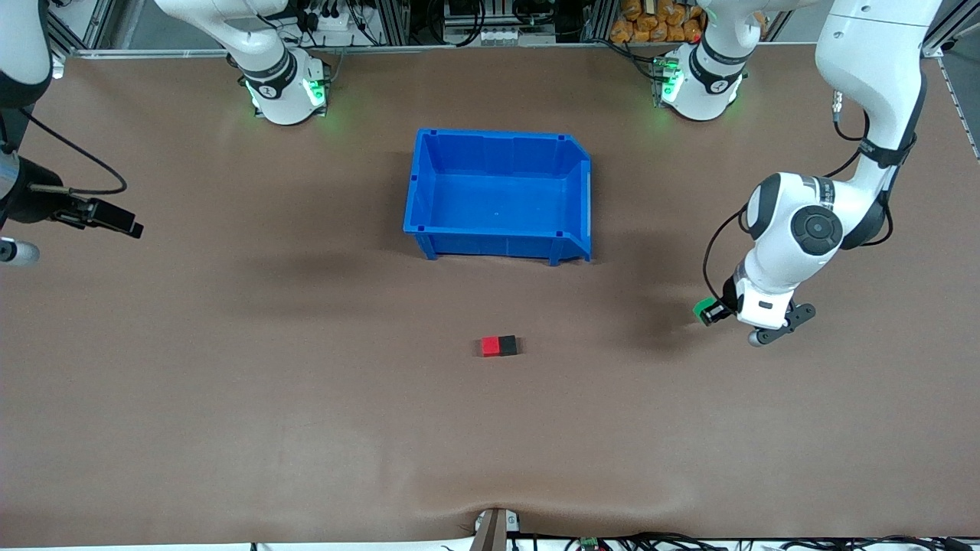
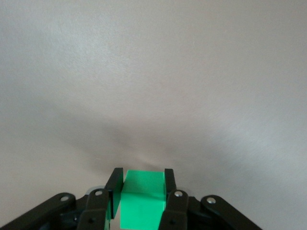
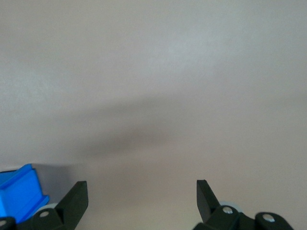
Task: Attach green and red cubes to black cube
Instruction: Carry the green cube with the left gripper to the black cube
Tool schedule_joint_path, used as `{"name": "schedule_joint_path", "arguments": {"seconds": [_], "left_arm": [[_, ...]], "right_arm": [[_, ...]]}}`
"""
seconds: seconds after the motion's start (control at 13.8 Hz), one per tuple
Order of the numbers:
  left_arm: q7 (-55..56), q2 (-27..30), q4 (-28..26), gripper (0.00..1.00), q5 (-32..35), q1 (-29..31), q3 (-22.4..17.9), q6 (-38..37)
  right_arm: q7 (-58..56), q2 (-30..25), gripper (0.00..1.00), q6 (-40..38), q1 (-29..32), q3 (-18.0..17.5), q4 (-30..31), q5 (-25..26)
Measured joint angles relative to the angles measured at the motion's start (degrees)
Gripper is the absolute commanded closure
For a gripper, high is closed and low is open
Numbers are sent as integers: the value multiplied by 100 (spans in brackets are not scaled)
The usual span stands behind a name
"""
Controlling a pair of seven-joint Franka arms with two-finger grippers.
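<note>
The red cube (image 1: 490, 347) and the black cube (image 1: 507, 346) sat pressed together on the brown table (image 1: 306, 398), faces flush, the two reading as one short two-tone block. The red one was bright and glossy-looking, the black one matte and dull; both were the same small size, and the red one lay on the side toward the right arm's end of the table. From the blue bin (image 1: 429, 191), the pair lay at about six o'clock, nearer the front camera, well apart from the bin's front wall. The bin itself showed only its bare blue floor.

The green cube (image 2: 142, 201) was off the table, clamped between the left gripper's (image 2: 142, 188) two black fingers (image 2: 170, 184). In the left wrist view its bright, plain green faces filled the gap between them, with bare table surface spreading out past it. In the front view that gripper (image 1: 711, 311) hung over the open table toward the left arm's end, at roughly three o'clock from the red and black pair and well apart from them, with the green cube (image 1: 701, 310) peeking out at its tip.

The right gripper (image 3: 142, 191) waited over the table's edge at the right arm's end, at about nine o'clock from the bin, its jaws spread wide with nothing between them. A blue corner of the bin (image 3: 19, 194) showed in its wrist view.
</note>
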State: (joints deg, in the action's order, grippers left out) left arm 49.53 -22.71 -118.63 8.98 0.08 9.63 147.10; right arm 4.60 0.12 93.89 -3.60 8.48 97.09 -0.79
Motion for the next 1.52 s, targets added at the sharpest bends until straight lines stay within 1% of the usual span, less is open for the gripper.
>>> {"name": "schedule_joint_path", "arguments": {"seconds": [0.14,0.29,0.43,0.65,0.79,0.87,1.01,1.16,1.37,1.52], "left_arm": [[953,-156,236,100,0,-274,19,-71],[1800,-348,537,100,0,-582,28,-252],[2536,-569,908,100,0,-797,31,-521],[3528,-959,1504,100,0,-1019,34,-864],[3978,-1183,1832,100,0,-1170,37,-978],[4184,-1267,1971,100,-1,-1242,38,-1022],[4581,-1400,2228,100,-123,-1391,45,-1079],[4940,-1548,2471,100,-298,-1619,50,-1109],[5481,-1815,2729,100,-364,-1940,50,-1128],[5826,-2034,2987,100,-365,-2080,50,-1128]], "right_arm": [[-1,143,0,-497,-149,-33,-746,419],[-1,414,0,-1163,-236,-49,-1464,429],[-1,551,0,-1403,-273,-53,-1732,429],[-1,638,0,-1399,-284,-49,-2059,435],[-1,637,0,-1365,-419,-53,-2273,537],[-1,635,0,-1295,-501,-56,-2315,612],[-7,623,0,-1145,-519,-40,-2265,590],[-305,513,0,-860,-374,9,-2009,500],[-1135,179,0,-464,176,58,-1410,14],[-1389,77,0,-453,419,78,-1264,-172]]}}
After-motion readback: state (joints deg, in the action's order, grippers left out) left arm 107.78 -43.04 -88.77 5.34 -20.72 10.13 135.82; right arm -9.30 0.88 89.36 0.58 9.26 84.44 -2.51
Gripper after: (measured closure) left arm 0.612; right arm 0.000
